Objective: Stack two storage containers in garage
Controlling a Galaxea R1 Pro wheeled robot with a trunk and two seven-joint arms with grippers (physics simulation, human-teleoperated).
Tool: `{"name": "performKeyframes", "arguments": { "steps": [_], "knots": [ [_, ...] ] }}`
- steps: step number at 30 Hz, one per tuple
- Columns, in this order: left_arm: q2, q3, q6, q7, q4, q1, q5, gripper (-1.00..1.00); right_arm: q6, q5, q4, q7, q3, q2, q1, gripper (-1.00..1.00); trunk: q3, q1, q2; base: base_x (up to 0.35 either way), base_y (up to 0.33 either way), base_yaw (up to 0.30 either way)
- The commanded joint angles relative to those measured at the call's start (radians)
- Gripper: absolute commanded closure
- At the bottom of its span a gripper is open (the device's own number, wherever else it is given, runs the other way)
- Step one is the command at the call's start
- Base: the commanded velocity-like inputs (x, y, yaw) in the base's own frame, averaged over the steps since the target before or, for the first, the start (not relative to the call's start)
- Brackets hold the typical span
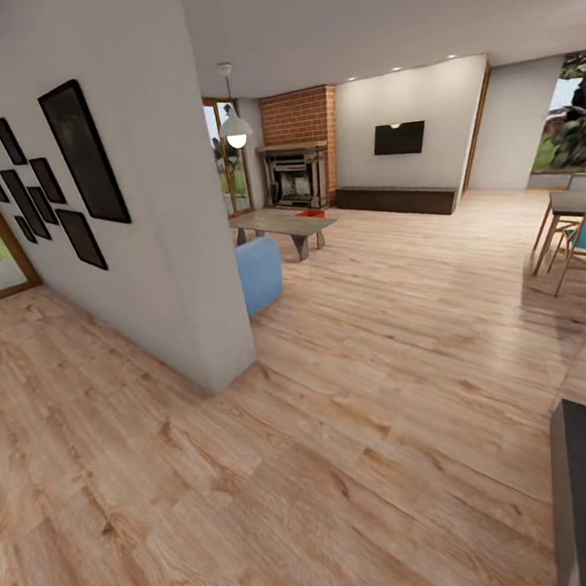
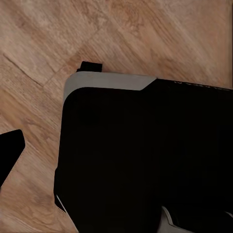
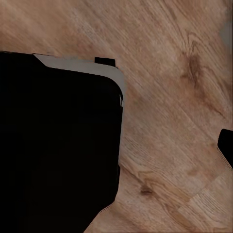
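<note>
Early days here: the robot stands out on the wood floor [image 1: 363, 431] beside a white partition wall [image 1: 170, 252], looking down the length of the living room [image 1: 386, 228]. Far end, there's the brick fireplace [image 1: 301, 160], the black TV [image 1: 399, 138] over a low dark cabinet [image 1: 396, 199], a coffee table [image 1: 284, 226] and a corner of the blue sofa [image 1: 260, 274] poking out past the wall. And there, a small orange-red patch on the floor just behind the coffee table, in front of the fireplace — that looks like a container [image 1: 315, 215], though it's too small to say whether it's one bin or both. It's well apart from the robot. Both wrist views look down on planks and the robot's own dark base [image 2: 145, 155]; a dark sliver at the edge of each may be a fingertip, but I cannot tell whether either gripper is wide or narrow, and nothing orange sits in either one. So my read: nothing picked up, nothing delivered, no garage in sight. All of it is left — drive in, grab the bins, haul them out, set one down, stack the other.
</note>
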Motion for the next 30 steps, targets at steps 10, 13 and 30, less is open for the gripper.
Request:
{"name": "performKeyframes", "arguments": {
  "steps": [10, 13, 30],
  "knots": [
    [0.0, -0.002, -0.004, -0.001, 0.001, -0.001, 0.009, -1.0, -0.004, -0.006, 0.002, -0.001, 0.007, 0.001, -0.001, -1.0, -0.001, 0.001, -0.001, 0.322, 0.0, -0.002],
    [0.0, -0.002, -0.004, -0.001, 0.001, 0.0, 0.009, -1.0, -0.004, -0.006, 0.003, -0.001, 0.007, 0.001, -0.001, -1.0, -0.001, 0.001, -0.001, 0.322, 0.0, -0.139],
    [0.0, -0.003, -0.004, -0.001, 0.001, -0.001, 0.009, -1.0, -0.004, -0.006, 0.002, -0.001, 0.007, 0.001, -0.001, -1.0, -0.001, 0.001, -0.001, 0.322, 0.0, -0.228]
  ]
}}
